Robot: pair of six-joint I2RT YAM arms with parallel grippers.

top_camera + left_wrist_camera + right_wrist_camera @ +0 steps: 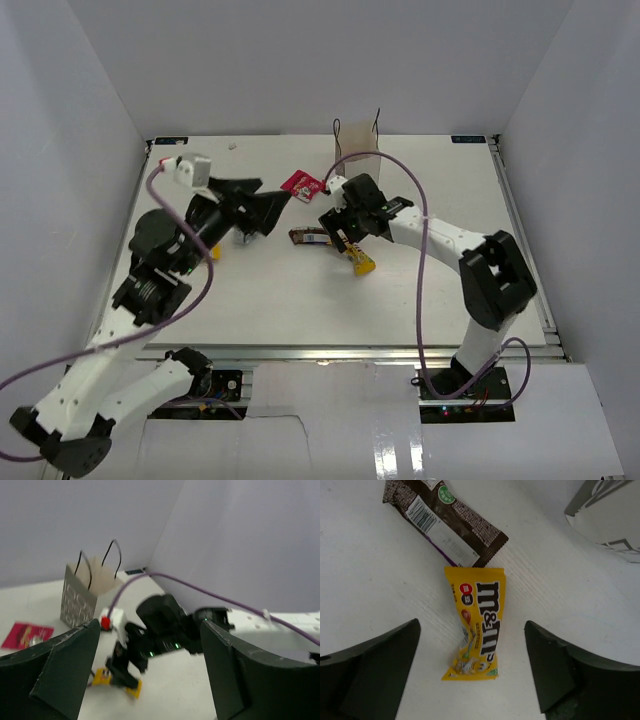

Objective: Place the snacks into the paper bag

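The white paper bag [358,143] with black handles stands upright at the back of the table; it also shows in the left wrist view [80,594]. A yellow packet [477,627] lies flat on the table between the open jaws of my right gripper [472,672], which hangs over it without touching. A dark brown bar [445,522] lies just beyond it. In the top view the right gripper [352,250] is over the yellow packet [363,264]. One pink-red packet [301,184] lies left of the bag. My left gripper [274,210] is open and empty, raised. I cannot make out the other packets.
White walls close in the table on three sides. The right arm's purple cable [420,230] loops over the table's right half. The left arm [160,260] covers part of the left side. The brown bar [310,237] lies between the two grippers.
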